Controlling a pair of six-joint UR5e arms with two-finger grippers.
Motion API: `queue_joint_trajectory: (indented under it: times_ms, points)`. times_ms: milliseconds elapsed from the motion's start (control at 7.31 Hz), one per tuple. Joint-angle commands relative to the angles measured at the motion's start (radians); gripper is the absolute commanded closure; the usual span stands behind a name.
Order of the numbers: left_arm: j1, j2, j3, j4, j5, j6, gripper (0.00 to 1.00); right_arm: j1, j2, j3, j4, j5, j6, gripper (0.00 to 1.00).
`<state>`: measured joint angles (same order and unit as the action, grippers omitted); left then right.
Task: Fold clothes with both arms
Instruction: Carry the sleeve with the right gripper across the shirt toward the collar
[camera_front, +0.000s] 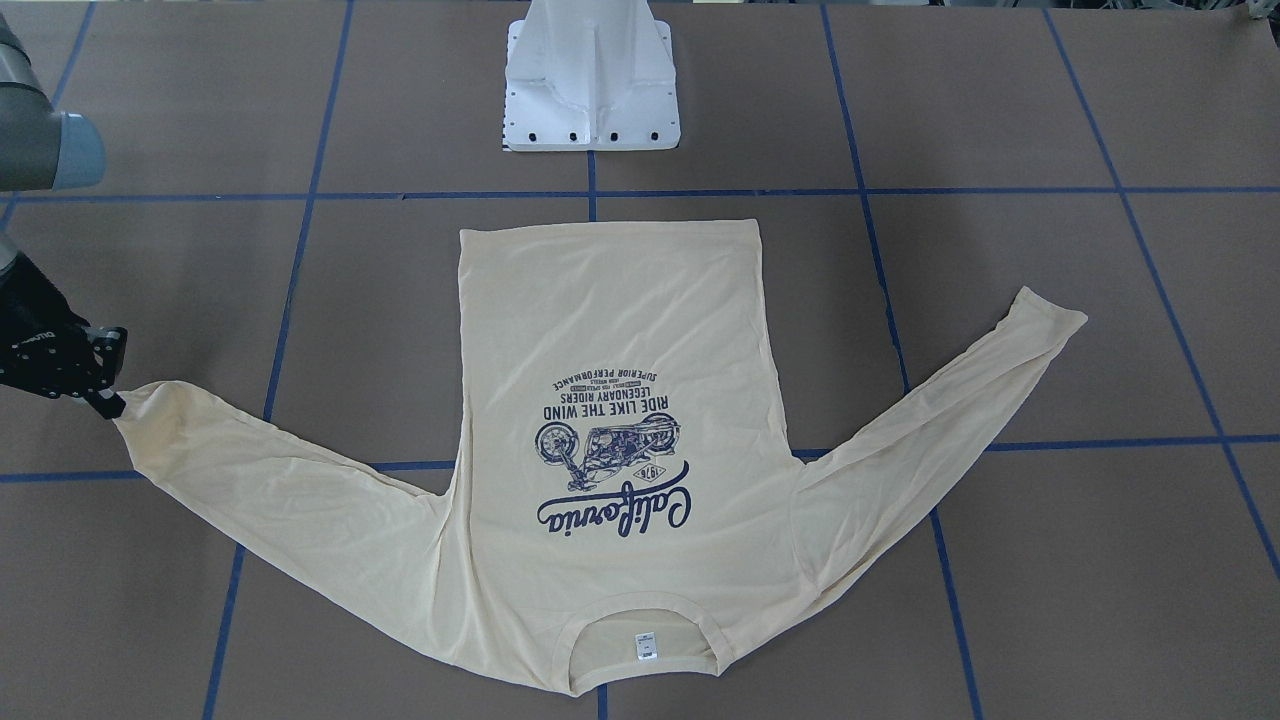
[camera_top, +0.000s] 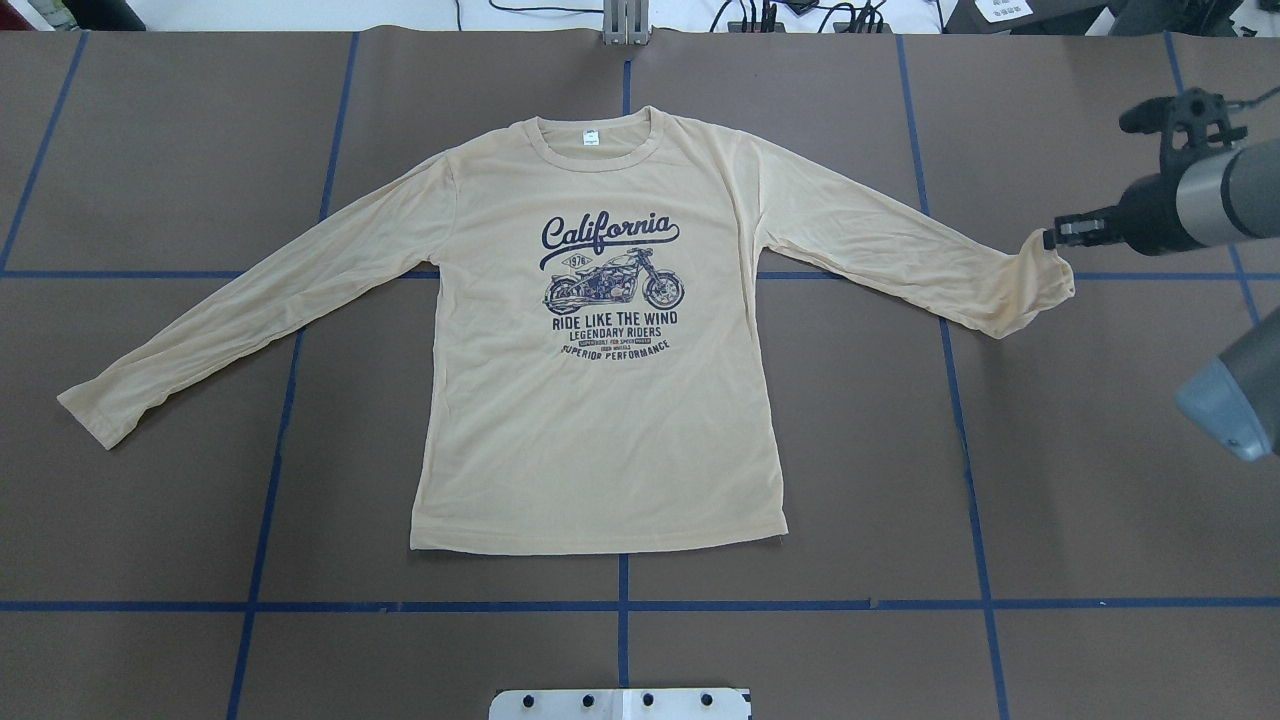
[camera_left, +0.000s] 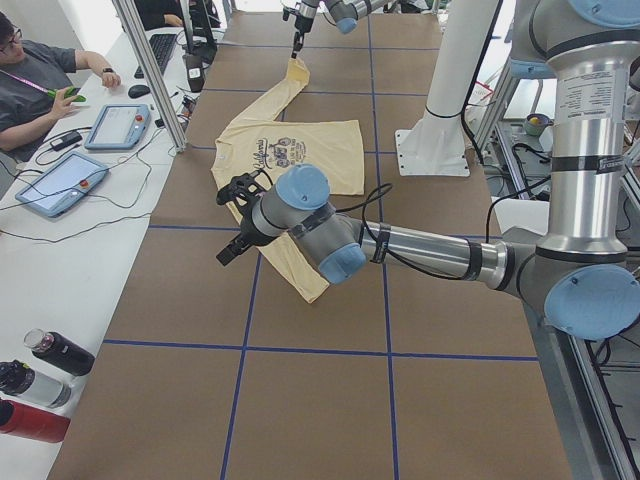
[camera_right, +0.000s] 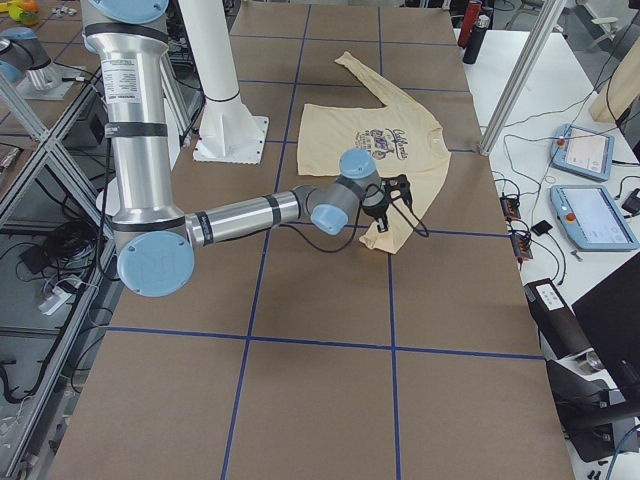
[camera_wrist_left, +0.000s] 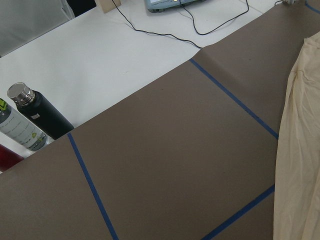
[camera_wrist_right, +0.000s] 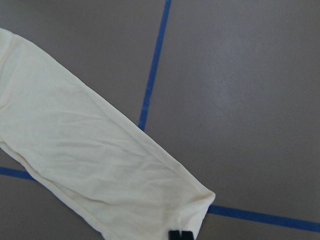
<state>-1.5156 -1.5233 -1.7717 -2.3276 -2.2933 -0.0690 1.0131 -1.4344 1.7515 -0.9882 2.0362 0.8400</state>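
The pale cream-yellow long-sleeved T-shirt of thin fabric (camera_top: 600, 430) lies flat, print up, at the centre of the overhead view, on the brown paper-covered table (camera_top: 1050, 480). At the right edge, the black two-finger right gripper (camera_top: 1050, 238) is clenched on one sleeve cuff (camera_top: 1040, 275), holding it raised. The left gripper (camera_left: 232, 222) hangs near the other sleeve; its grip cannot be told.

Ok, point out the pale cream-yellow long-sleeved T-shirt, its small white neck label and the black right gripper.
pale cream-yellow long-sleeved T-shirt (camera_top: 600, 450), overhead view, plain fabric below the print.
small white neck label (camera_top: 592, 140), overhead view, its centre.
black right gripper (camera_top: 1050, 238), overhead view, fingertips at the sleeve cuff.
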Motion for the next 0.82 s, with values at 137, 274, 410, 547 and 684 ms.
queue_joint_trajectory:
  times_ms: [137,274,410,547,684]
  points:
    - [0.0,0.0,0.0,0.001,0.0,-0.002,0.0,-0.111,0.327,-0.036,-0.21,-0.109,0.203,1.0]
    - [0.0,0.0,0.002,0.001,0.0,-0.002,0.0,-0.152,0.438,-0.12,-0.216,-0.16,0.267,1.0]
    - [0.0,0.0,0.002,0.002,0.0,-0.003,0.0,-0.198,0.536,-0.195,-0.214,-0.23,0.334,1.0]
    - [0.0,0.0,0.003,0.002,0.0,-0.003,0.0,-0.244,0.633,-0.275,-0.213,-0.311,0.359,1.0]
    - [0.0,0.0,0.011,0.001,0.0,0.0,0.0,-0.287,0.726,-0.358,-0.213,-0.37,0.356,1.0]
